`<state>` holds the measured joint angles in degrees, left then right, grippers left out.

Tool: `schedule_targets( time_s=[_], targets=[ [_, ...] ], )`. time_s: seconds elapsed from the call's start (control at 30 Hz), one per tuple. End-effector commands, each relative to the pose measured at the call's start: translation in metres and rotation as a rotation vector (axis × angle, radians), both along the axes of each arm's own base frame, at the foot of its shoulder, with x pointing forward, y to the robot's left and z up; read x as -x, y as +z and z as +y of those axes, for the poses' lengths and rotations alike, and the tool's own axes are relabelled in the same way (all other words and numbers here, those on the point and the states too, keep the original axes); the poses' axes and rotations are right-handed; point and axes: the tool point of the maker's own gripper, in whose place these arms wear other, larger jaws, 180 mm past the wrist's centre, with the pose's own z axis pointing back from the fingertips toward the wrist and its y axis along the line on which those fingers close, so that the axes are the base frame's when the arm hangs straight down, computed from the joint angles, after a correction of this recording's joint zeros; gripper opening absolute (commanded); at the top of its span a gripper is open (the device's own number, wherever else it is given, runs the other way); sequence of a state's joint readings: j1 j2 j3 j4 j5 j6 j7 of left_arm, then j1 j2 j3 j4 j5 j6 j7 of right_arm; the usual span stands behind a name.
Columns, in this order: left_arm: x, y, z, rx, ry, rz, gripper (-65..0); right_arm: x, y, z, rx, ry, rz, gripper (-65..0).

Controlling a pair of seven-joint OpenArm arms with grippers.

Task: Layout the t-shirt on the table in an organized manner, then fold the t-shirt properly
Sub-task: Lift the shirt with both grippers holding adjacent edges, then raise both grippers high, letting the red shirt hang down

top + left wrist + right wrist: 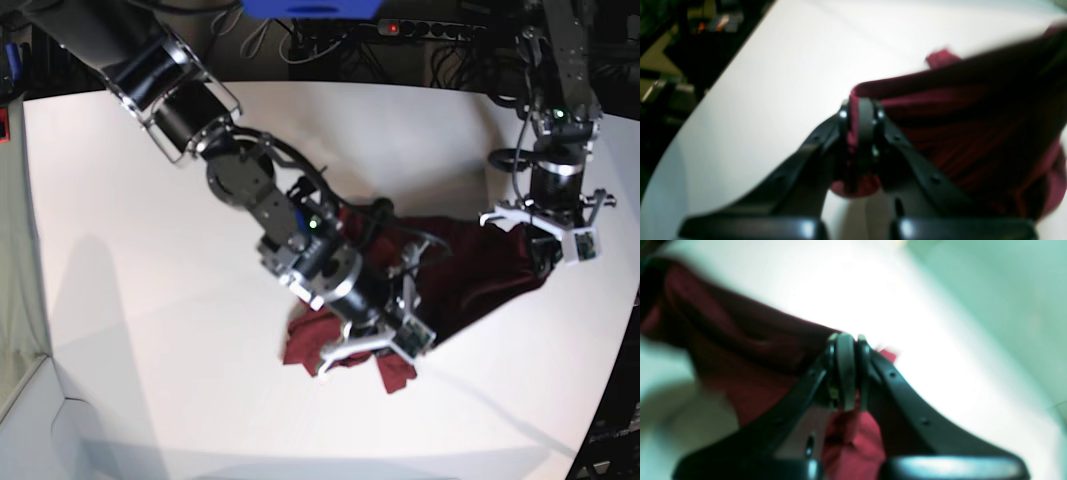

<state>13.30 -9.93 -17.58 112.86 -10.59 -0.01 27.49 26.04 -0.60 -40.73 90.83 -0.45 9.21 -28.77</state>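
Observation:
The maroon t-shirt (470, 270) is lifted off the white table (150, 250) and hangs stretched between both arms, with a bunched part (300, 345) resting on the surface. In the blurred left wrist view, my left gripper (861, 126) is shut on a fold of the t-shirt (973, 126), above the table (773, 83). The right wrist view, also blurred, has my right gripper (851, 373) shut on another edge of the t-shirt (740, 350). From the base camera, the left gripper (542, 255) holds the cloth at the right and the right gripper (378, 348) holds it near the middle.
The right arm (240, 170) reaches diagonally across the table from the back left. A power strip with a red light (392, 27) and cables lie beyond the far edge. Dark clutter (690, 26) sits past the table's edge in the left wrist view.

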Motion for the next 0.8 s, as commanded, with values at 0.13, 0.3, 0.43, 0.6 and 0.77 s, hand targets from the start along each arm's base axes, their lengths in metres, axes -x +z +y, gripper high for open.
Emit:
schedule_targets(
  time_s=[0.13,0.3,0.43,0.6,0.77],
  targets=[
    [-0.036,0.071,0.0,-0.016,-0.003,-0.221,-64.8,-0.031,0.093,-0.032,-0.108,-0.093,-0.171,-65.0],
    [-0.074,0.153,-0.018,-0.02,-0.046,-0.432,-64.8,-0.048,0.159,-0.064,-0.145,-0.172,-0.287,-65.0],
    [-0.096,0.215,-0.036,-0.016,-0.094,-0.579,-64.8,-0.057,0.199,-0.084,-0.156,-0.22,-0.358,-65.0],
    [-0.121,0.267,-0.072,-0.028,-0.189,-0.677,-64.8,-0.057,0.244,-0.085,-0.167,-0.217,-0.456,-65.0],
    [-0.136,0.319,-0.1,-0.033,-0.251,-0.764,-64.8,-0.05,0.296,-0.085,-0.182,-0.208,-0.567,-65.0]
  ],
)
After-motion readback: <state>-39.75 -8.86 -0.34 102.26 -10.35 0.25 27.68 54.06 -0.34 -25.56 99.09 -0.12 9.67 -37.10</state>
